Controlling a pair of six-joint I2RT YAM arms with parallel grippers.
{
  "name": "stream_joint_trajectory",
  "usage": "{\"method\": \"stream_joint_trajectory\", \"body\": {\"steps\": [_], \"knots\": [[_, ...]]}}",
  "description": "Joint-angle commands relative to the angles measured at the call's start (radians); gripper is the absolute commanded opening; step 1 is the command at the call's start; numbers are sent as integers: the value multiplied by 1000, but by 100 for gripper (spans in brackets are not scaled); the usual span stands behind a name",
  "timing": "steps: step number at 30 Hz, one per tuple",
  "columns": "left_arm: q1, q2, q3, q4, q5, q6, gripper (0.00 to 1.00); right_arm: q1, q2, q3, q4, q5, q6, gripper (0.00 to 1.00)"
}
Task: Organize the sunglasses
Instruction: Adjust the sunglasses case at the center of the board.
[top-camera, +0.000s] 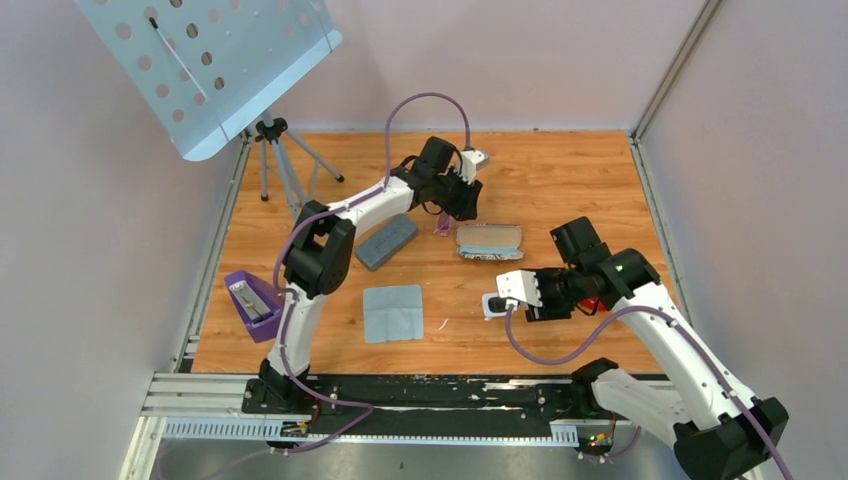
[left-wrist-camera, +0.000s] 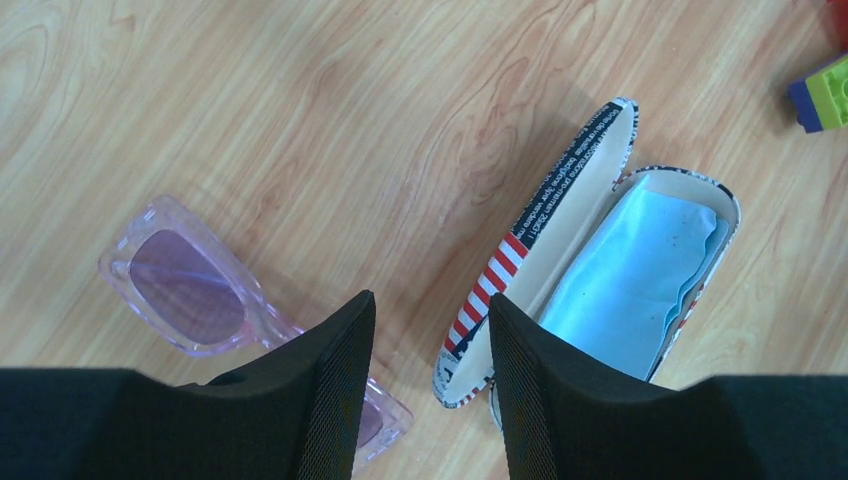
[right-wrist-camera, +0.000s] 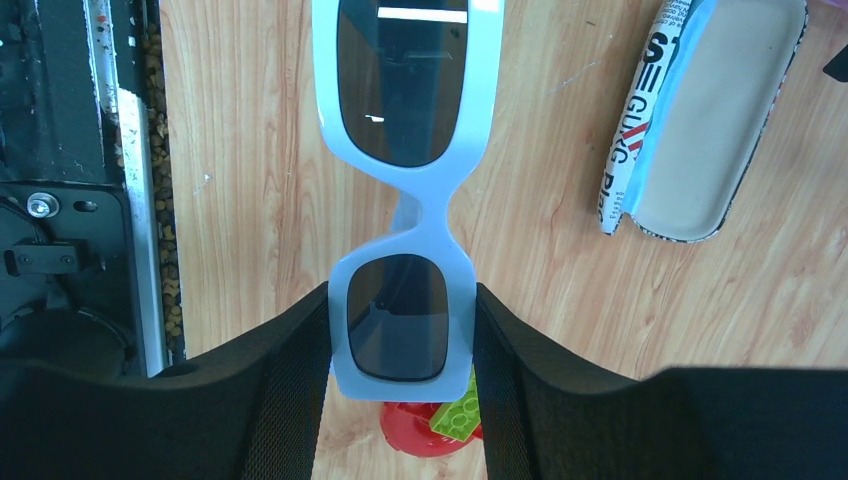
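The small purple-tinted sunglasses (left-wrist-camera: 185, 285) lie on the wooden table left of the open flag-patterned case (left-wrist-camera: 560, 230), which holds a blue cloth (left-wrist-camera: 640, 280). My left gripper (left-wrist-camera: 428, 310) hovers open and empty above the gap between them. In the top view the sunglasses (top-camera: 442, 226) sit just under the left gripper (top-camera: 462, 205), beside the case (top-camera: 489, 241). My right gripper (right-wrist-camera: 402, 292) is shut on one lens of a second pair, pale blue with dark lenses (right-wrist-camera: 405, 150), held above the table near the front (top-camera: 495, 303).
A grey oblong case (top-camera: 386, 241) and a grey cloth (top-camera: 392, 312) lie at centre left. A purple bin (top-camera: 252, 303) sits at the left edge. Toy bricks and a red piece (right-wrist-camera: 440, 420) lie under the right gripper. A tripod stand (top-camera: 275, 150) is at the back left.
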Motion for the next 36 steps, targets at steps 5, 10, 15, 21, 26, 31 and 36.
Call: {"method": "stream_joint_trajectory", "body": {"steps": [5, 10, 15, 21, 26, 31, 36], "knots": [[-13, 71, 92, -107, 75, 115, 49, -40, 11, -7, -44, -67, 22, 34], [-17, 100, 104, -118, 117, 123, 45, -44, 14, 0, -44, -64, 20, 34], [-20, 108, 104, -123, 159, 121, 43, -47, 14, -1, -45, -63, 22, 34], [-20, 100, 84, -123, 187, 114, 31, -48, 26, -2, -38, -68, 22, 34], [-22, 66, 33, -104, 177, 111, 23, -53, 48, 12, -12, -53, 28, 33], [-23, 21, -26, -50, 168, 98, 19, -84, 87, 57, -5, -47, 6, 33], [-22, -23, -79, 24, 162, 63, 15, -125, 113, 98, -2, -43, -11, 32]]}}
